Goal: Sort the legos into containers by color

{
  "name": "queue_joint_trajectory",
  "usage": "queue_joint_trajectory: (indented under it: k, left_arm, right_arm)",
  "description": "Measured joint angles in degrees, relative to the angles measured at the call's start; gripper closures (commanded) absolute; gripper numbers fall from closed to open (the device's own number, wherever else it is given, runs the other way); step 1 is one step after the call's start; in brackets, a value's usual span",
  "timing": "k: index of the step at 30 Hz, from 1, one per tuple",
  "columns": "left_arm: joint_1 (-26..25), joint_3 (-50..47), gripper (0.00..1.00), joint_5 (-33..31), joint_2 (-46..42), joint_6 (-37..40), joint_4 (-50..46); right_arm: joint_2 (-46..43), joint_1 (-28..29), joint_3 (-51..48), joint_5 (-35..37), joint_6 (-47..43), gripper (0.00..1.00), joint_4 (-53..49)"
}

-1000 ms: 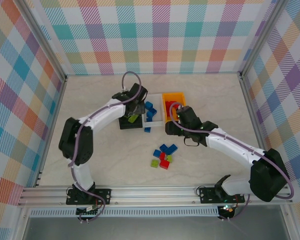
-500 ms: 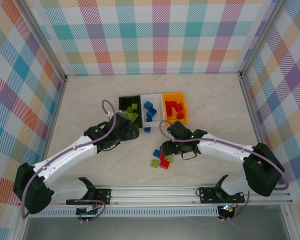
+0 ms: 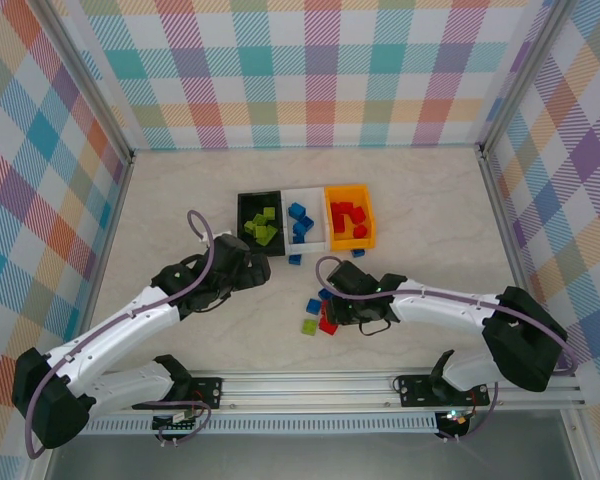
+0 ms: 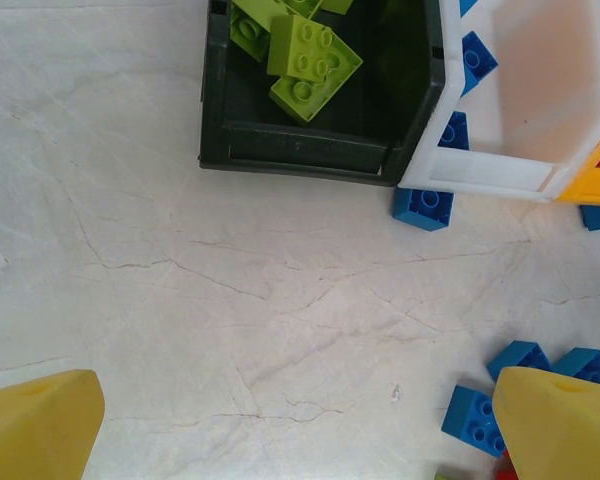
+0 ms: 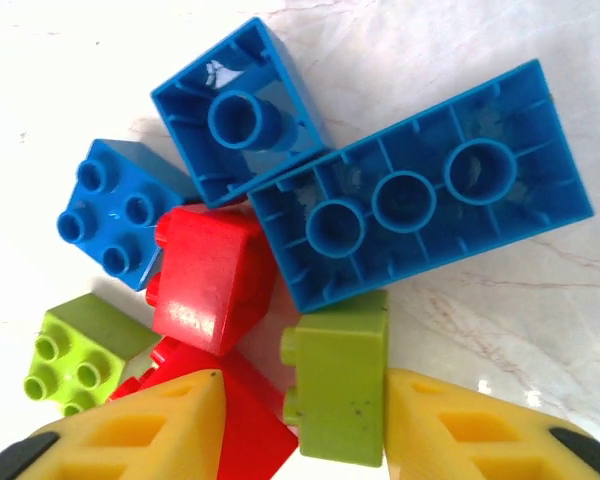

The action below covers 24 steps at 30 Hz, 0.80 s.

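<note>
Far across the table (image 4: 180, 300), three bins stand in a row, side walls touching: black bin (image 4: 300, 150) on the left, white bin (image 4: 540, 90) in the middle, orange bin (image 3: 349, 189) on the right. Green bricks (image 4: 310, 60) lie in the black one, blue bricks (image 3: 299, 215) in the white one, red bricks (image 3: 348, 218) in the orange one.

One stray blue brick (image 4: 423, 208) touches the white bin's front wall. Another blue brick (image 3: 357, 253) lies just in front of the orange bin.

The loose pile (image 3: 313, 305) sits nearer the arms, well apart from the bins, mixed red, blue and green.

Left gripper (image 4: 298, 410) hangs over bare table in front of the black bin, fingers spread wide, nothing between them.

Right gripper (image 5: 302, 420) is low on the pile. Its yellow fingertips (image 5: 140, 430) flank a red brick (image 5: 250, 420) and a green brick on its side (image 5: 338, 385), which lie side by side in the gap. Can't tell whether they are clamped yet.

Beyond those lie a long blue brick (image 5: 420, 185) and a small blue brick (image 5: 240, 110), both upside down. A studs-up blue brick (image 5: 115, 215), a tipped red brick (image 5: 208, 280) and a studs-up green brick (image 5: 75, 355) are there too.
</note>
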Motion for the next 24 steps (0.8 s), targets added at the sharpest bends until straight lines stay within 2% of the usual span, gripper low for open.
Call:
queue_joint_trajectory:
  k: [4, 8, 10, 15, 17, 21, 24]
  left_arm:
    - [0.0, -0.9, 0.0, 0.0, -0.3, 0.0, -0.2]
    - [0.0, -1.2, 0.0, 0.0, -0.5, 0.0, -0.2]
    - [0.0, -1.2, 0.0, 0.0, -0.4, 0.0, -0.2]
    - [0.0, -1.2, 0.0, 0.0, -0.3, 0.0, -0.2]
    - [0.0, -1.2, 0.0, -0.1, -0.3, 0.0, -0.2]
    - [0.0, -1.2, 0.0, -0.3, -0.3, 0.0, -0.3]
    - [0.0, -1.2, 0.0, -0.5, -0.3, 0.0, -0.4]
  right_arm:
    - [-1.7, 0.0, -1.6, 2.5, 1.7, 0.5, -1.9]
    - [-5.8, 0.0, -2.7, 4.0, 2.3, 0.52, -3.4]
    - [-6.7, 0.0, -2.7, 4.7, 2.2, 0.49, -3.6]
    - [-4.1, 0.0, -2.5, 4.3, 0.5, 0.47, -3.1]
    - [-2.0, 0.0, -1.2, 3.7, -0.2, 0.47, -2.7]
    - [2.3, 0.0, 0.3, 3.5, -1.6, 0.56, -1.0]
    - [3.9, 0.0, 0.3, 3.5, -2.5, 0.57, -1.0]
